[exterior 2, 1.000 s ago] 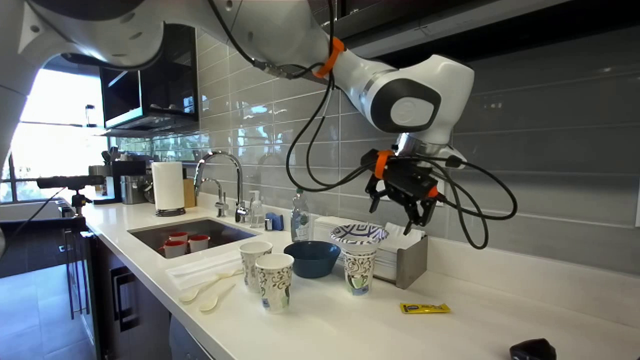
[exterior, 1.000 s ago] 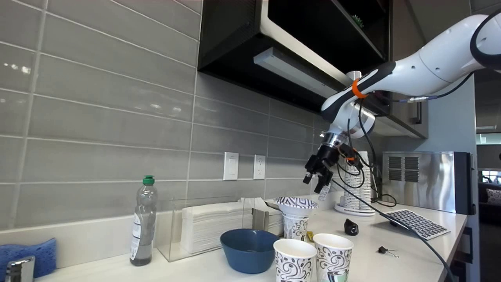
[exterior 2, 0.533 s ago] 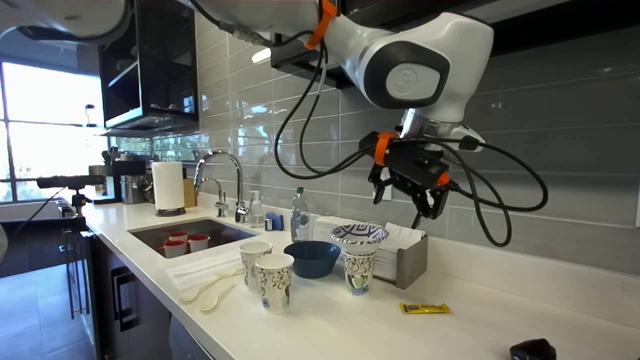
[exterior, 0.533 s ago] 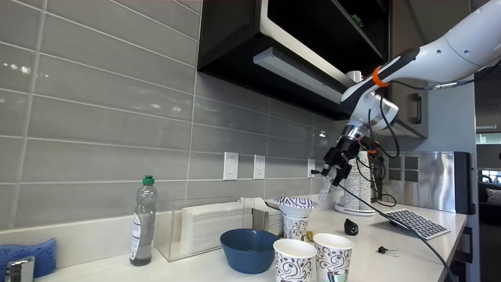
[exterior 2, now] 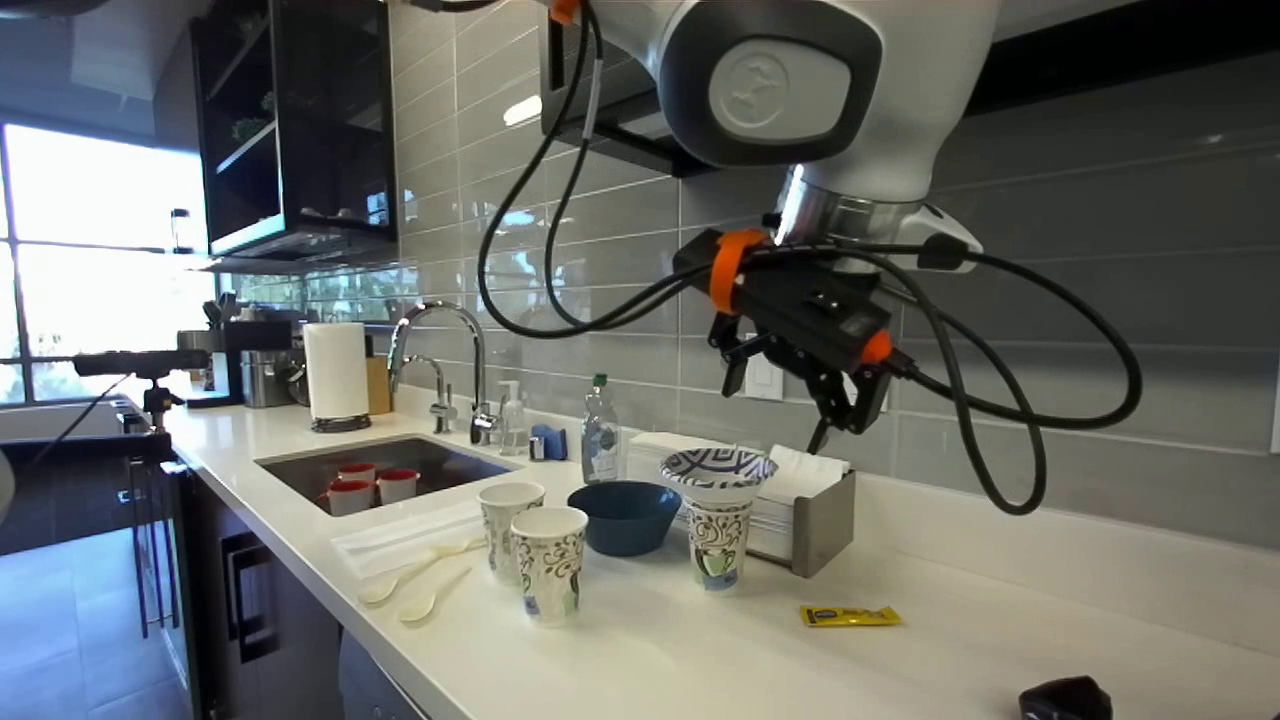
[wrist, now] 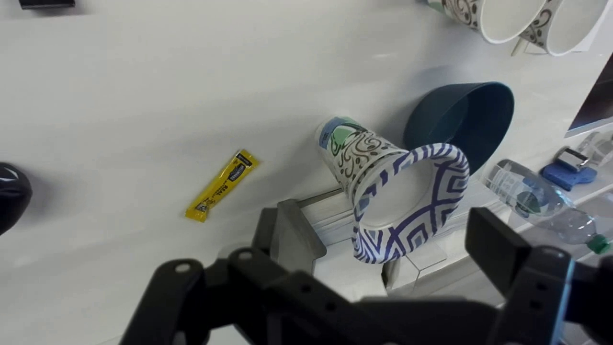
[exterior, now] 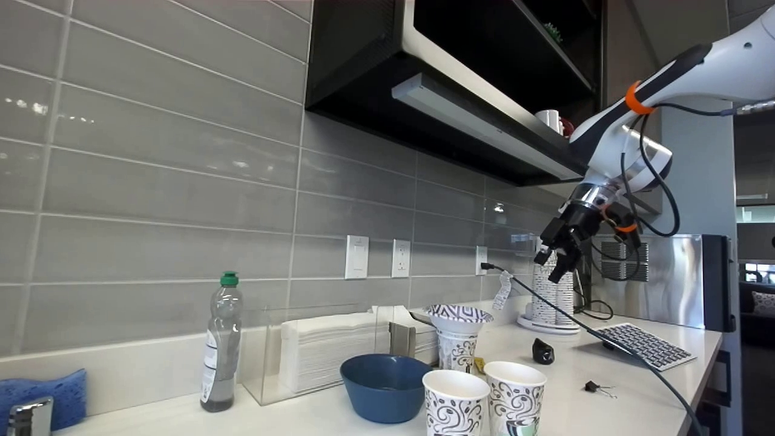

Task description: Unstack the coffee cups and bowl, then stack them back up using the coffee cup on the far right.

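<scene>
1. The table (exterior 2: 700,660) is white and smooth; it runs along a tiled wall (exterior: 169,194), which is grey, and a dark cabinet (exterior: 357,66) hangs above it.
2. Into this table a sink (exterior 2: 445,462) is set, with red-and-white mugs (exterior 2: 350,497) standing in it.
3. Two patterned paper cups (exterior 2: 550,570) stand upright on the table, one just beside the other; their mouths look upward and their long axes are vertical.
4. The dark blue bowl (exterior 2: 628,522) is near them, also opening upward, wider than it is tall.
5. A third paper cup (exterior 2: 718,548) stands upright near the napkin holder (exterior 2: 826,525), its long axis vertical as well; it carries a paper bowl (exterior 2: 718,467) with blue print, which opens upward.
6. The tool (exterior 2: 778,408) hangs above the table, and its fingers (wrist: 493,249) are spread well apart.
</scene>
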Controlling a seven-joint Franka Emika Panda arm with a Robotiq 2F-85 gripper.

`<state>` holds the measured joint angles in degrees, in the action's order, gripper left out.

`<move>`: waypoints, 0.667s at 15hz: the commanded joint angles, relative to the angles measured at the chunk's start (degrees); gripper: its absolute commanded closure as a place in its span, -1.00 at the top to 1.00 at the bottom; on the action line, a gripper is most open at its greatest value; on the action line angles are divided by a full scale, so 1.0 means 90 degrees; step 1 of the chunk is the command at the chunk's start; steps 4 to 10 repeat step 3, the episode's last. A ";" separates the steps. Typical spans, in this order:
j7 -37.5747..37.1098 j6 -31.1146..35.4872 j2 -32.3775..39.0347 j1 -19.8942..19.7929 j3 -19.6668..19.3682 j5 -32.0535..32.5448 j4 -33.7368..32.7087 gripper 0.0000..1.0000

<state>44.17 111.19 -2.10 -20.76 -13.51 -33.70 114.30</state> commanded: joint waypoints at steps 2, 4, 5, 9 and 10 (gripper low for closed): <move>0.0150 -0.0017 -0.0274 0.0195 -0.0328 0.0005 0.0321 1.00; 0.0182 -0.0029 -0.0364 0.0198 -0.0372 0.0005 0.0419 1.00; 0.0182 -0.0029 -0.0364 0.0198 -0.0372 0.0005 0.0419 1.00; 0.0182 -0.0029 -0.0364 0.0198 -0.0372 0.0005 0.0419 1.00; 0.0182 -0.0029 -0.0364 0.0198 -0.0372 0.0005 0.0419 1.00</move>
